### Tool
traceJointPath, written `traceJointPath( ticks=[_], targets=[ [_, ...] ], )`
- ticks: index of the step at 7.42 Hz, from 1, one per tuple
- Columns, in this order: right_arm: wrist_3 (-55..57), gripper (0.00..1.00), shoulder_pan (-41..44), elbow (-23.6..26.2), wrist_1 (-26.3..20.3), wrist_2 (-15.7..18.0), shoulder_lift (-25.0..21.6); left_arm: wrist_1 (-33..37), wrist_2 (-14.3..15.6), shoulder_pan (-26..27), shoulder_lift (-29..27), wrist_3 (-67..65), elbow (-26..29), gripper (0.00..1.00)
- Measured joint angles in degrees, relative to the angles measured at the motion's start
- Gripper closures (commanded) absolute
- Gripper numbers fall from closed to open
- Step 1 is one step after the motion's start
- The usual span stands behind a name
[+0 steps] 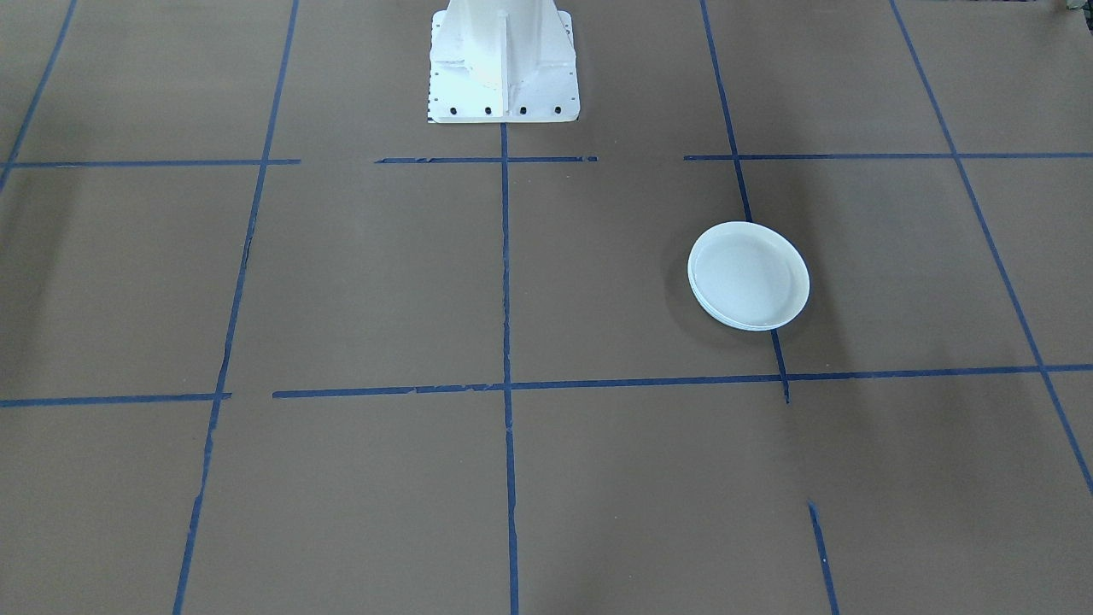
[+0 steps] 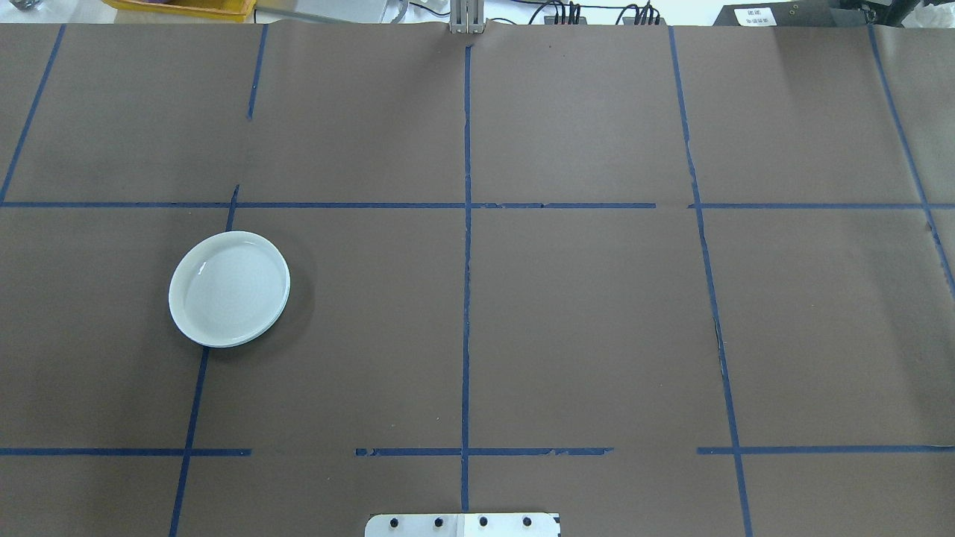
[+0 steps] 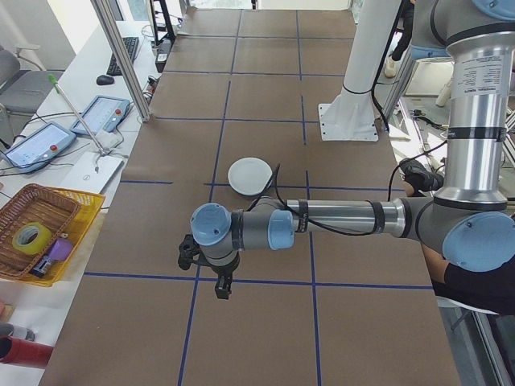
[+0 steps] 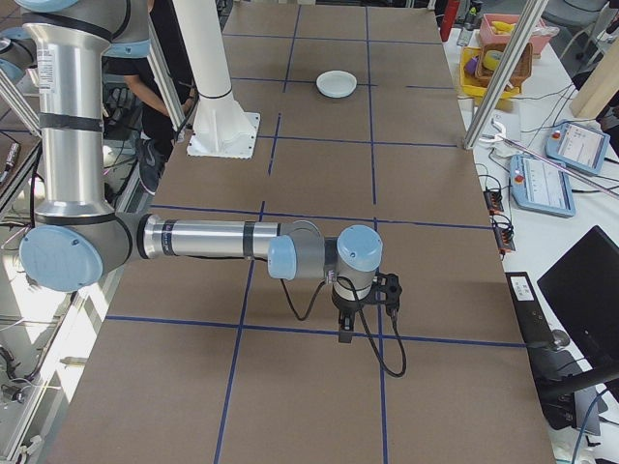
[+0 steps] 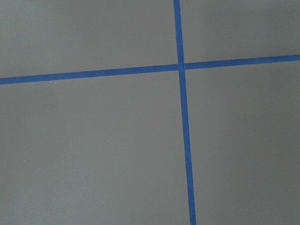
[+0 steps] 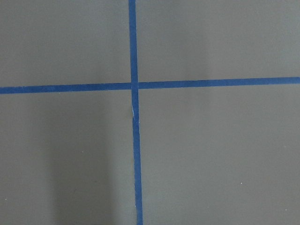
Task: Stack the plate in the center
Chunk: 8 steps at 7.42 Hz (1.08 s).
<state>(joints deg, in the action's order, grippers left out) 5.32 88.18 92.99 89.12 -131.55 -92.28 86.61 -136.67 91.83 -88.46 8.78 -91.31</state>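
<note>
A stack of round shallow plates (image 2: pixel 229 289) sits on the brown table, left of the centre line in the overhead view; the top plate is glossy pale bluish white, and a second rim peeks out below it (image 1: pixel 749 275). I cannot tell which plate lies on top. The left gripper (image 3: pixel 222 288) hangs over the table well short of the stack (image 3: pixel 250 174), toward the table's left end. The right gripper (image 4: pixel 345 332) hangs near the opposite end, far from the stack (image 4: pixel 338 83). Both show only in the side views, so I cannot tell whether they are open. The wrist views show only table and tape.
Blue tape lines grid the brown table (image 2: pixel 597 313). The white robot pedestal (image 1: pixel 504 68) stands at the table's robot side. A yellow tray with a wicker basket (image 3: pixel 40 229) and control tablets (image 3: pixel 100 115) lie off the far edge. A person (image 4: pixel 155 87) stands behind the pedestal.
</note>
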Motion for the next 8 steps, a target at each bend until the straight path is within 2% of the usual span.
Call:
traceJointPath(
  ticks=[8],
  targets=[
    [0.0,0.00,0.0,0.0,0.0,0.0,0.0,0.0,0.0,0.1,-0.1,-4.9,0.3,0.00]
  ],
)
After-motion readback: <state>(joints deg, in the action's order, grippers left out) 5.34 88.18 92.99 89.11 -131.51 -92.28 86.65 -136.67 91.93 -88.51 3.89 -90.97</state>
